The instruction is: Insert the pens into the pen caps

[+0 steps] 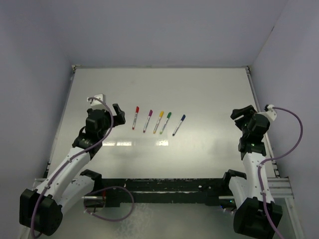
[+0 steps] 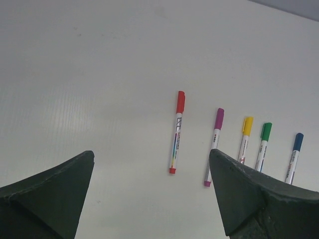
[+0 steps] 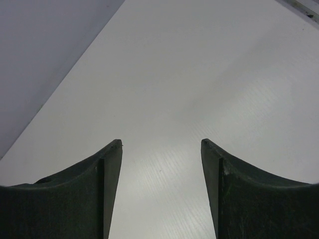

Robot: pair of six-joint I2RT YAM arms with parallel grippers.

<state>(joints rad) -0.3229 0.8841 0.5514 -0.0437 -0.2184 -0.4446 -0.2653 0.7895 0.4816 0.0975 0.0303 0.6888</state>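
Observation:
Five pens lie side by side on the white table, right of my left gripper: red, purple, yellow, green and blue. Each whitish barrel has its coloured cap seated on the far end, as with the red cap and the purple cap in the left wrist view. No loose cap shows. My left gripper is open and empty, with the red pen ahead between its jaws. My right gripper is open and empty over bare table, far right of the pens.
The white table is walled at the back and on both sides. A black rail with the arm bases runs along the near edge. A small white block sits behind the left wrist.

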